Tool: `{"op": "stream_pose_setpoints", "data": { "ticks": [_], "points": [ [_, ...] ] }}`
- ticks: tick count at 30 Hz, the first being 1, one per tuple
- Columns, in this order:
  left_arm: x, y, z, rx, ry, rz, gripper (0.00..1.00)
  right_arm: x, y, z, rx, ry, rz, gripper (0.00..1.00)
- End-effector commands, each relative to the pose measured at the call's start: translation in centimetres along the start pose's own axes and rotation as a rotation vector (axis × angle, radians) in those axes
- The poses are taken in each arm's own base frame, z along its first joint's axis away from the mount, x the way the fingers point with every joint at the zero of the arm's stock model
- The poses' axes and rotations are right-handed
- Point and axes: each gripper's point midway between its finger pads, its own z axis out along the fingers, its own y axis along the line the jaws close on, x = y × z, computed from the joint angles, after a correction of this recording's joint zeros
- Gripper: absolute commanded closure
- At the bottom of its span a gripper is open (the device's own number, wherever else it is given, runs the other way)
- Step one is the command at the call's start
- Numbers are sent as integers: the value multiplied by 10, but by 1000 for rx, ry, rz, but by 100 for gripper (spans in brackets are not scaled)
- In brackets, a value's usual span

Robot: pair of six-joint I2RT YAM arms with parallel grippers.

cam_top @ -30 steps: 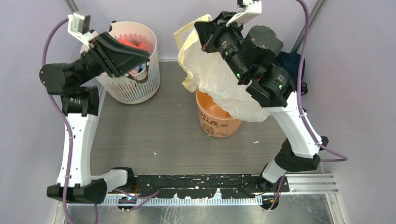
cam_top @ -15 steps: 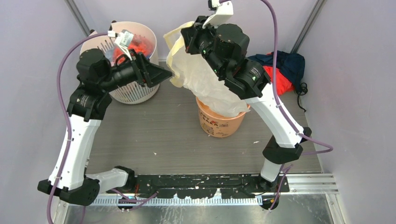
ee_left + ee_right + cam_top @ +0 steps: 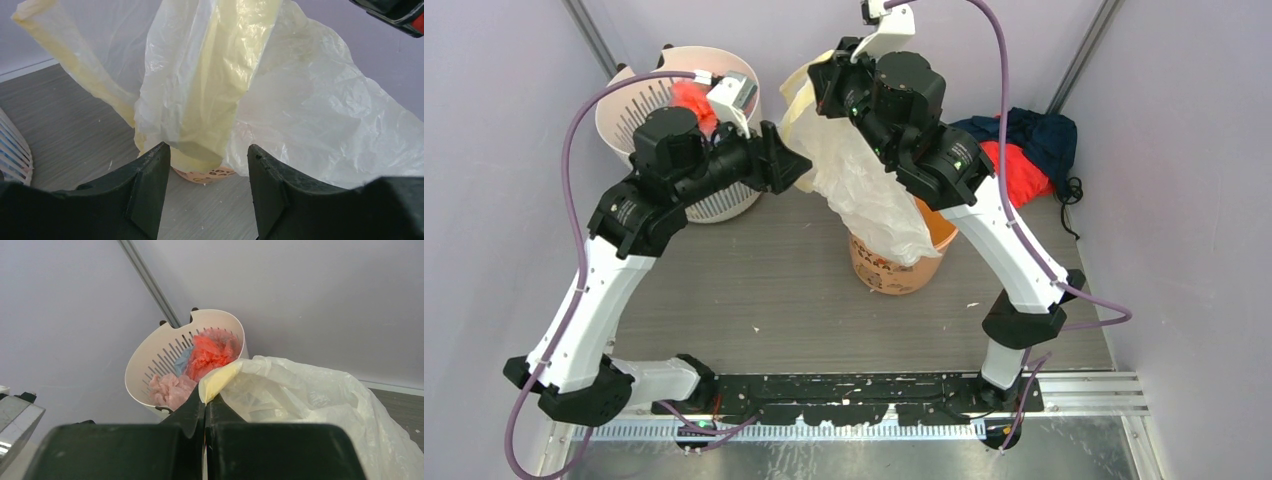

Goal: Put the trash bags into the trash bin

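Note:
The pale-yellow translucent trash bag [image 3: 859, 175] hangs from my right gripper [image 3: 824, 75], which is shut on its top edge [image 3: 220, 380]. The bag's lower end hangs over the orange trash bin [image 3: 894, 265] at the table's middle. My left gripper [image 3: 796, 165] is open and empty, its fingertips right beside the bag's left side. In the left wrist view the bag [image 3: 220, 85] fills the space ahead of the open fingers [image 3: 150, 175], and a sliver of the bin [image 3: 202, 176] shows below it.
A white slotted basket [image 3: 629, 95] with red, pink and blue plastic bundles [image 3: 210, 352] stands at the back left. A red and navy cloth heap [image 3: 1024, 150] lies at the back right. Purple walls close in all round.
My left arm has swung right from the basket until its open gripper is at the bag. My right arm has moved left with the bag, uncovering part of the bin's rim.

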Motion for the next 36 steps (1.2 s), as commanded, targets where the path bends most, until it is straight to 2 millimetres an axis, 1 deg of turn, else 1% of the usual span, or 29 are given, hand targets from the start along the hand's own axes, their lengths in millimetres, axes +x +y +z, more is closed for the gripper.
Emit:
{"op": "stream_pose_setpoints", "data": {
  "ticks": [1, 4, 6, 11, 14, 17, 18, 21, 23, 24, 25, 27, 28, 29, 32, 34, 35, 36],
  "points": [
    [-17, 2, 3, -83, -61, 63, 41, -19, 1, -5, -2, -52, 42, 99],
    [-17, 3, 11, -116, -60, 73, 44, -17, 1, -6, -5, -46, 41, 99],
    [-17, 11, 12, -173, -63, 77, 49, -15, 1, -7, -7, -39, 41, 99],
    [-24, 26, 5, -266, -85, 83, 69, -15, -3, -15, -6, -35, 42, 99],
    [-29, 30, 2, -293, -100, 89, 81, -17, -4, -20, -9, -37, 47, 99],
    [-30, 30, 4, -296, -94, 90, 97, -15, -4, -22, -13, -27, 49, 99],
    [-30, 29, 5, -292, -88, 90, 100, -15, -5, -24, -14, -25, 49, 99],
    [-28, 26, 5, -276, -69, 91, 100, -19, -7, -31, -16, -29, 51, 99],
    [-26, 19, 3, -240, -49, 97, 100, -21, -9, -36, -18, -25, 47, 99],
    [-26, 15, 2, -216, -42, 100, 100, -23, -10, -40, -17, -21, 42, 94],
    [-27, 7, 1, -174, -36, 103, 100, -25, -11, -44, -15, -13, 34, 76],
    [-32, -3, -5, -134, -34, 104, 100, -28, -16, -56, -10, 1, 18, 57],
    [-33, -9, -6, -107, -25, 102, 100, -31, -20, -64, -8, 4, 13, 46],
    [-36, -14, -8, -86, -25, 102, 100, -34, -23, -72, -7, 4, 9, 38],
    [-42, -25, -9, -33, -22, 105, 100, -47, -36, -102, -4, -15, -4, 34],
    [-48, -33, -9, -2, -18, 111, 100, -53, -47, -122, 5, -19, -15, 33],
    [-49, -35, -4, 15, -4, 114, 100, -60, -53, -137, 9, -34, -15, 32],
    [-52, -40, -4, 40, -2, 118, 100, -61, -60, -147, 15, -36, -19, 32]
  ]
}}
